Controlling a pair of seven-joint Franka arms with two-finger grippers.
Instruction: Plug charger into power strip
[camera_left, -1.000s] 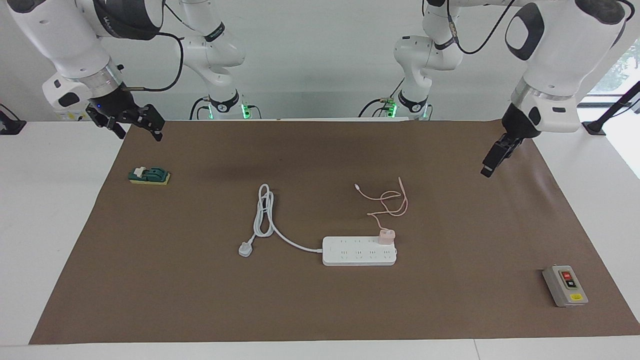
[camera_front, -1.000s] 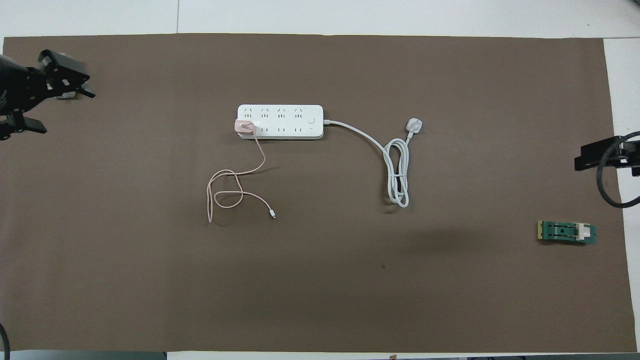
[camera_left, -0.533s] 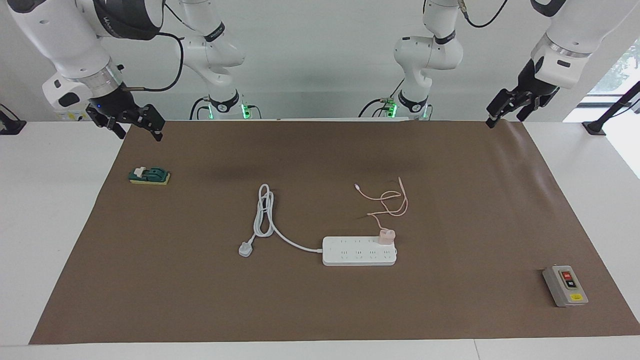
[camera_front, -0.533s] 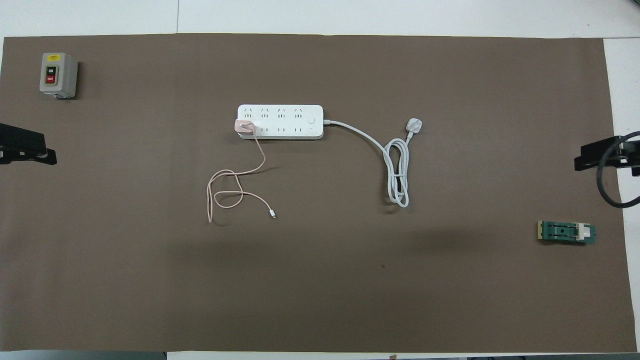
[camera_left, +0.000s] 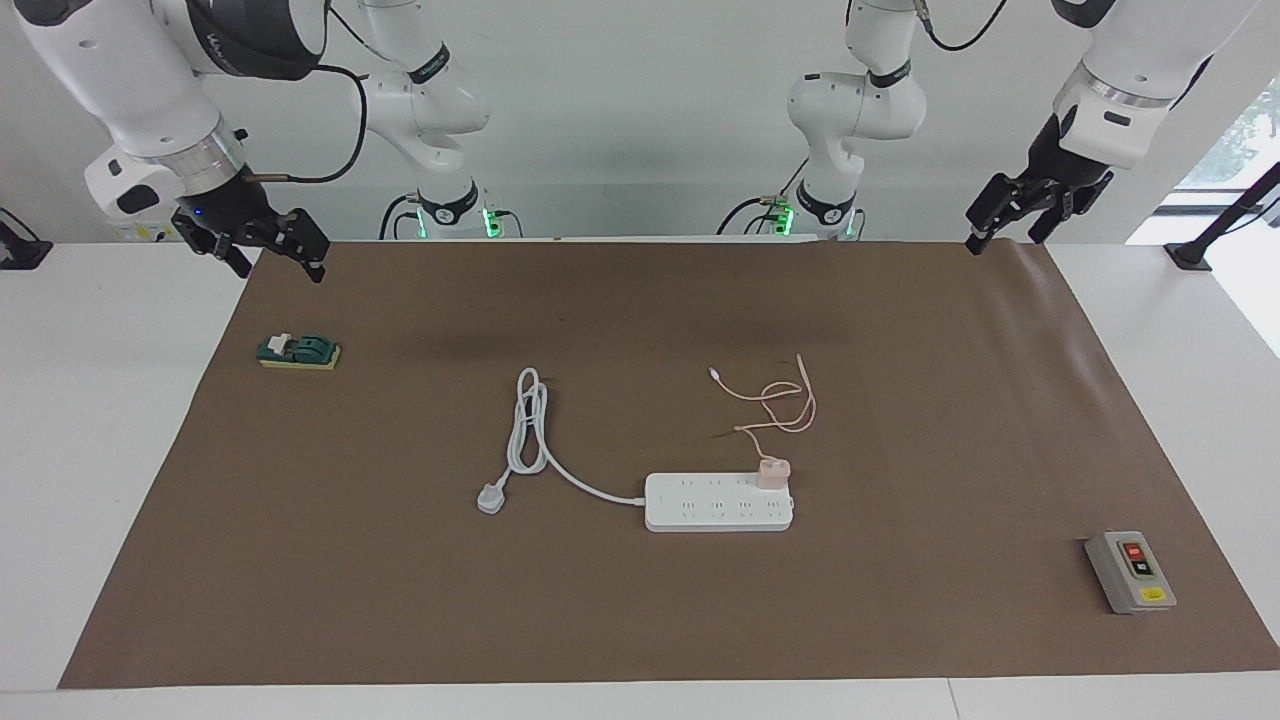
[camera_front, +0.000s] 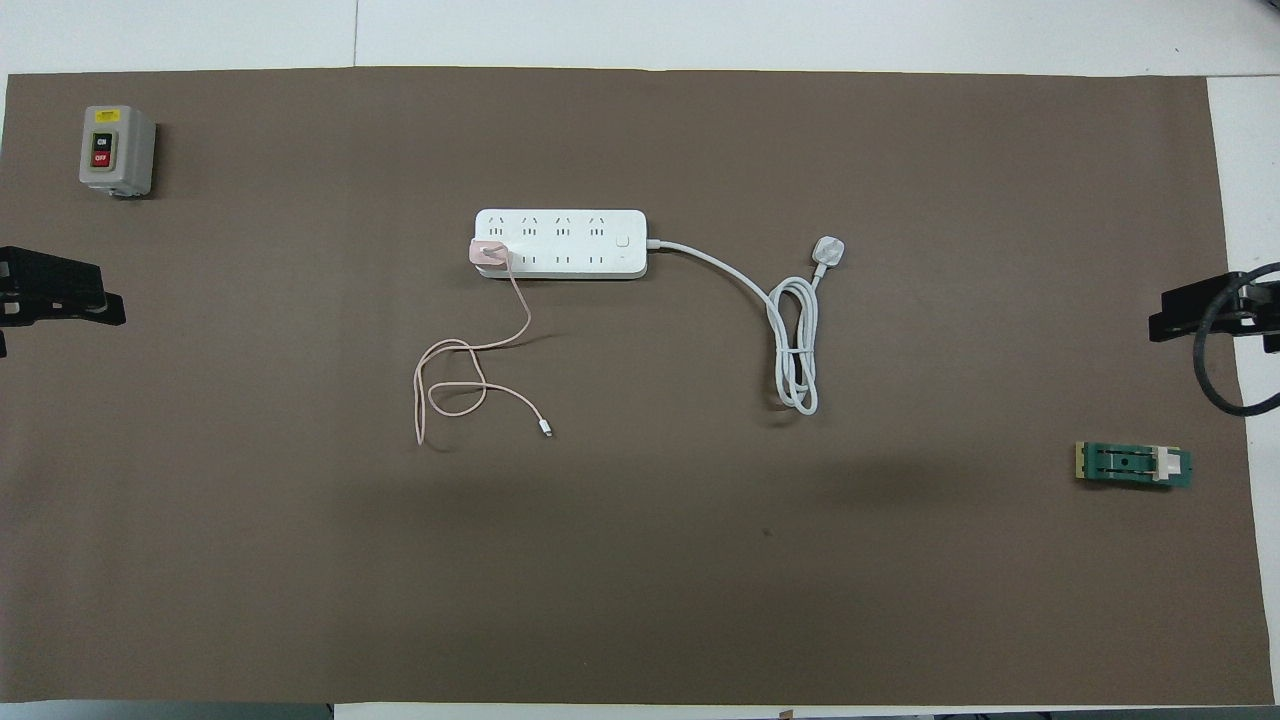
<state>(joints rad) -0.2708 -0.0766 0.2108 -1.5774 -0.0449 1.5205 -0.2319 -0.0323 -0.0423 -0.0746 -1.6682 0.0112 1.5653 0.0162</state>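
You see the charger (camera_left: 772, 472) seated in the end socket of the power strip (camera_left: 718, 502), at the strip's end toward the left arm, on the row nearer the robots; the strip lies flat near the middle of the brown mat (camera_left: 640, 620) that covers the bench (camera_left: 90, 400). The charger's thin pink cable (camera_left: 780, 400) runs from it toward the robots in loose loops, its free tip lying on the mat. From the strip's other end a thick white cord (camera_left: 530, 425) curves away, coils, and ends in a white plug (camera_left: 490, 497) on the mat. Compared with a second ago, the left pincer (camera_left: 1010, 215) has risen and drawn back from over the mat's end to hang above the middle of that end's edge, fingers released and empty; charger and strip lie unmoved. The right pincer (camera_left: 268, 250) waits, likewise released and empty, over the middle of the mat's edge at its own end, as before. A green block (camera_left: 298, 351) lies just below it on the mat; a grey switch box (camera_left: 1130, 571) sits well apart at the left arm's end. Nothing lies between the left pincer and the strip.
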